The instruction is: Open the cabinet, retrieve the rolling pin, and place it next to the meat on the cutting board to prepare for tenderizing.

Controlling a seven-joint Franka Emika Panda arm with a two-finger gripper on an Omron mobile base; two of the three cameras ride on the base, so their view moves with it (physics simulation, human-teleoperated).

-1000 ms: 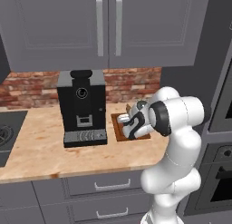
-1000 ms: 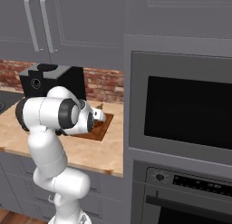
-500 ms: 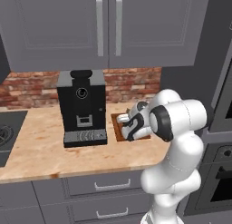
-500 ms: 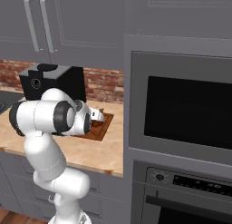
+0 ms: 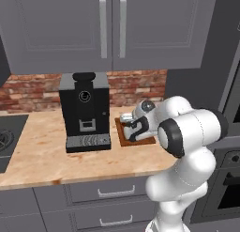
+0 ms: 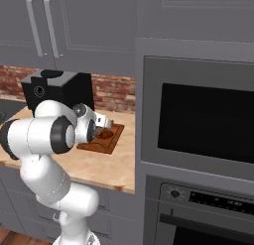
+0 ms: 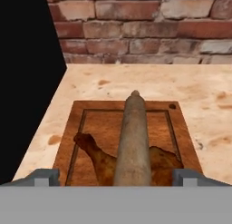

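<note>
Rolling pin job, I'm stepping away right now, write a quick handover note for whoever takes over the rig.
Gripper: open, holding nothing, poised low over the cutting board with the rolling pin running between its fingertips.
Rolling pin: lying on the cutting board, lengthwise across the meat rather than beside it, as far as the hand view shows.
Cutting board: on the counter, right of the black coffee machine.
Cabinet: doors closed.
Done: pin fetched and released on the board.
Left: check that the pin counts as next to the meat; shift it if needed, then back the arm away.
</note>
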